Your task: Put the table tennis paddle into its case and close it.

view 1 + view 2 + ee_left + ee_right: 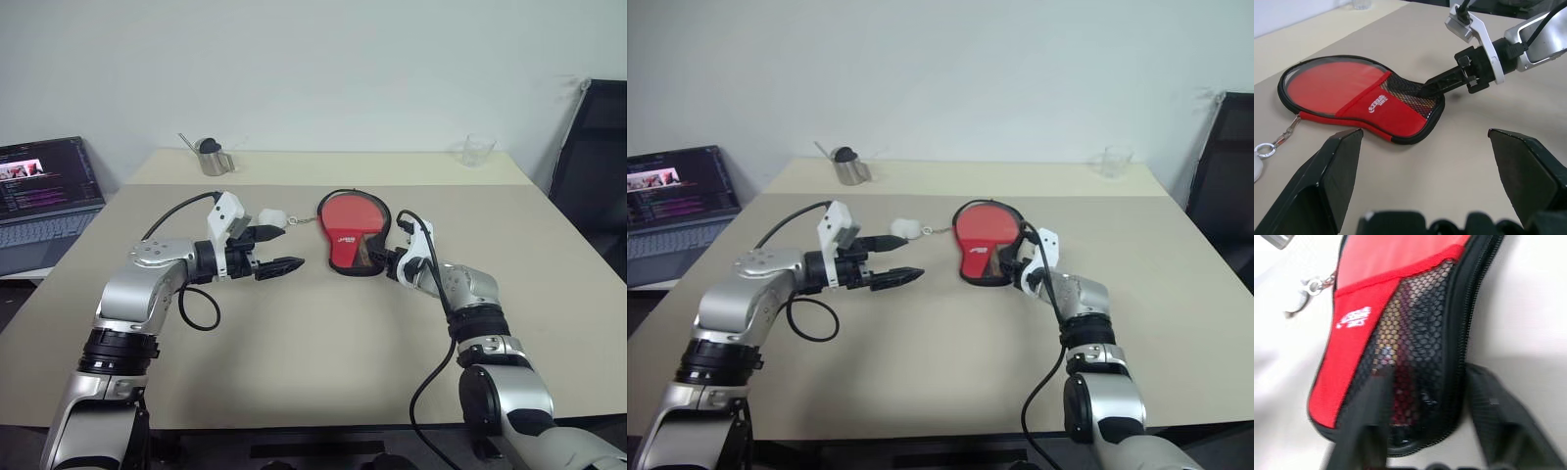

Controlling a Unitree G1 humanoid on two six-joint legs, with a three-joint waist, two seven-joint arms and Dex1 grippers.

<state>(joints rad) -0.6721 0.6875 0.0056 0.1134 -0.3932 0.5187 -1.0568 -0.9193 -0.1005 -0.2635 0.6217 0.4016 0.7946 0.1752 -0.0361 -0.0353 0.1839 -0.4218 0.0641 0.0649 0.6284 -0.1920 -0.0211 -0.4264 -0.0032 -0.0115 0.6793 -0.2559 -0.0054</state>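
On your surface (294, 343) the case (350, 232) lies flat mid-table, the paddle (1337, 85) showing red inside it. Your right claw (1425, 396) straddles the case's mesh handle end, fingers narrowed. Your left claw (276, 249) hovers nearby, spread wide.

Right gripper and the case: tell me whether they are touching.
Touching. In the left wrist view the right gripper has a finger tip pressed on the mesh handle end of the case; the right wrist view shows its fingers straddling that end.
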